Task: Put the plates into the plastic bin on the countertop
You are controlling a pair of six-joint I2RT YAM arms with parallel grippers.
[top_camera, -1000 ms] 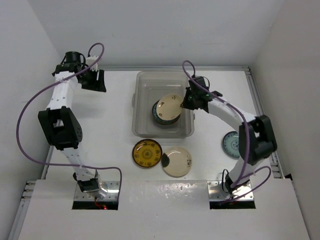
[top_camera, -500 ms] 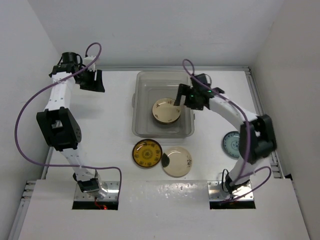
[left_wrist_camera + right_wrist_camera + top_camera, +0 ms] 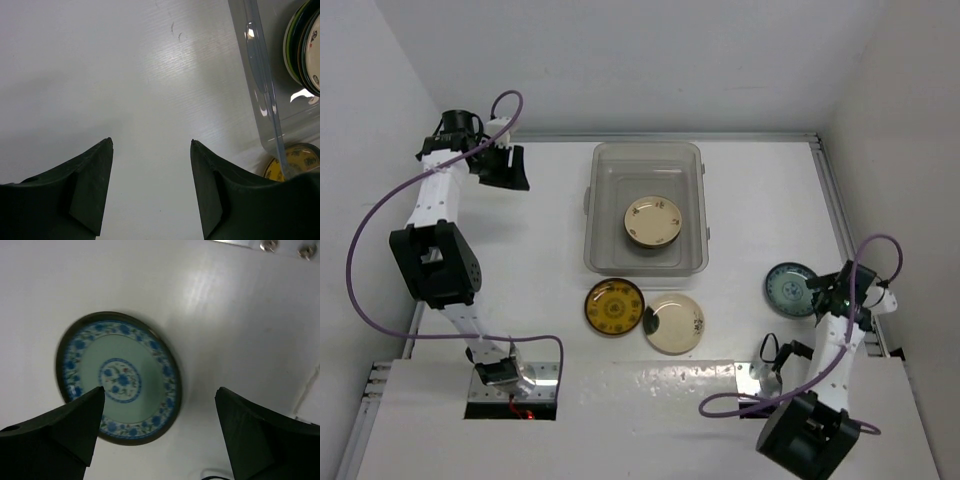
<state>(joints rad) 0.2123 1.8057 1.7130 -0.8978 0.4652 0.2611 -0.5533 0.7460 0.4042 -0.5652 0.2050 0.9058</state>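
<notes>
The clear plastic bin (image 3: 595,205) stands at the back middle of the countertop, holding a stack of plates topped by a cream plate (image 3: 653,222). In front of it lie an amber-yellow plate (image 3: 613,306) and a cream plate with dark marks (image 3: 674,322). A blue-teal patterned plate (image 3: 785,290) lies at the right. My right gripper (image 3: 822,296) hovers open over that plate's (image 3: 118,377) near-right rim, its jaws (image 3: 160,388) empty. My left gripper (image 3: 506,168) hangs open and empty (image 3: 151,141) over bare countertop, left of the bin wall (image 3: 260,75) and the stacked plates (image 3: 302,45).
White walls close in the left, back and right. A metal rail (image 3: 840,215) runs along the countertop's right edge, with its screws (image 3: 270,245) just beyond the teal plate. The amber plate's edge (image 3: 295,160) shows at the left wrist view's lower right.
My right gripper opened, left the cream plate on the stack in the bin, and swung back to the near right over the teal plate. The left arm barely moved.
</notes>
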